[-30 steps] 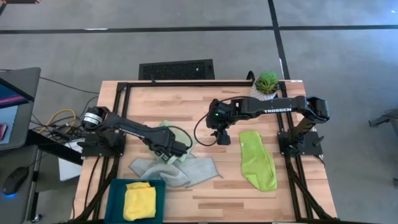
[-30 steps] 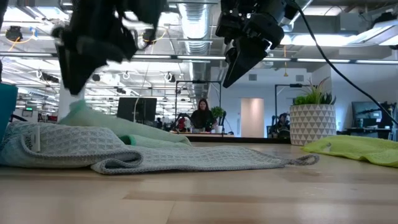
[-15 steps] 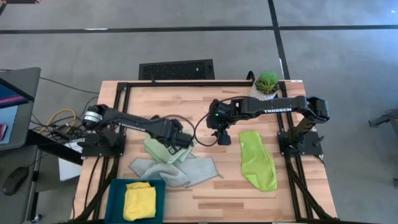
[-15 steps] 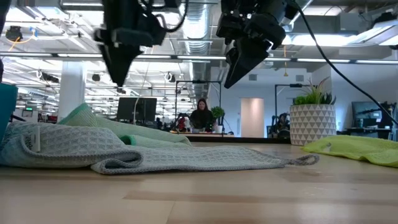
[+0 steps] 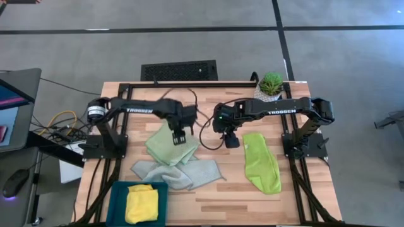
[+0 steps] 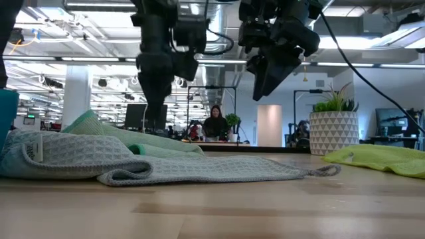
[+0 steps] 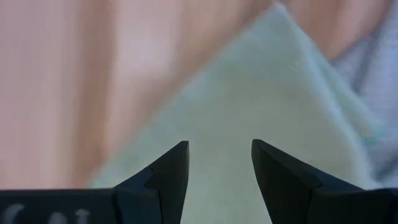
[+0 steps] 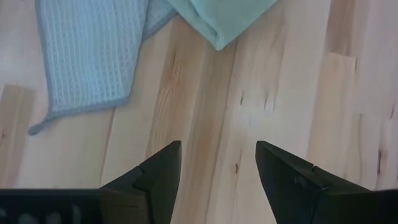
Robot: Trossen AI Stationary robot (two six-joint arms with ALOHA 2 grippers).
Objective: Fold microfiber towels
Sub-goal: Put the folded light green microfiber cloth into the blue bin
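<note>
the left gripper [image 5: 178,137] hangs above the table with its two dark fingers [image 7: 168,171] spread apart and nothing between them. directly beneath it lies the soft sage green microfiber towel [image 5: 169,146], folded, with one corner pointing out past the fingertips toward the bare wooden tabletop [image 5: 208,192]. the towel's near edge overlaps the pale grey-green waffle-weave microfiber towel [image 5: 189,173], which sprawls crumpled on the side of the gripper toward the table's front edge.

the right gripper [image 5: 231,140] hovers just beside the left one, also parted and empty — below it is plain wood, with the sage towel's corner and the grey-green towel's hemmed edge lying ahead of its tips. between the two grippers the boards are open.

on the outer side of the right gripper, near but apart, the lime green microfiber towel [image 5: 261,161] lies as a long strip, its far end close to the table's front edge. behind it, at the back corner, stands a small potted plant in a white patterned pot [image 5: 271,85].

well off the left gripper, at the front corner, the bright yellow microfiber towel [image 5: 141,203] sits folded inside the teal plastic bin [image 5: 117,194].
</note>
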